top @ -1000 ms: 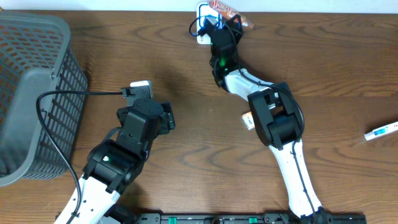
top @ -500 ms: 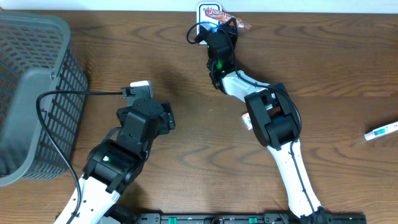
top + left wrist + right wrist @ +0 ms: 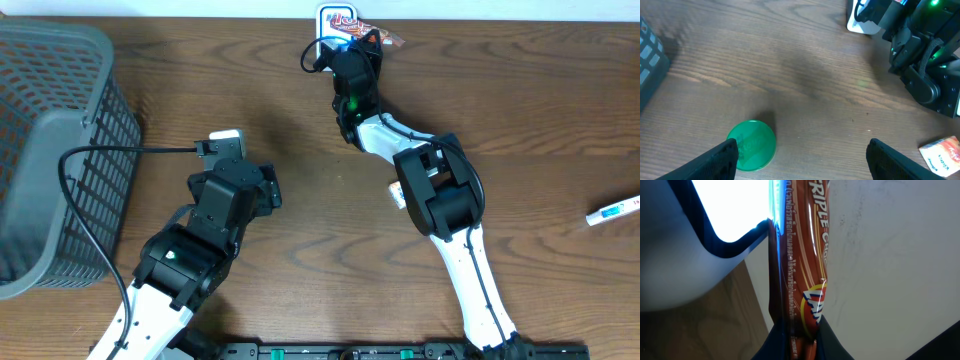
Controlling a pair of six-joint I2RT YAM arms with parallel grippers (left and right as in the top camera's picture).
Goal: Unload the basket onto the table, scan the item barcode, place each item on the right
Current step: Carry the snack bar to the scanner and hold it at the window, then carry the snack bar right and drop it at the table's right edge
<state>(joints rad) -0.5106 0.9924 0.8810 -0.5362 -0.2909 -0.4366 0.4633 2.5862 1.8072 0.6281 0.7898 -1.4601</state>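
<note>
Setting: mock shop checkout on a wood-grain table [image 3: 540, 100]. Evidence: grey mesh basket [image 3: 50, 150] at 9 o'clock, white scanner [image 3: 725, 210] (window lit) at 12 o'clock, loose tube [image 3: 612, 212] at 3 o'clock.

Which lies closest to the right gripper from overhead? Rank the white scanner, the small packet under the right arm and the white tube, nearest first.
1. White scanner: back edge, right beside the right gripper.
2. Small packet: mid-table, under the right arm.
3. White tube: far right edge.

The snack wrapper [image 3: 801, 265] reads "RIPLE CHO" (letters cut off at both ends).
</note>
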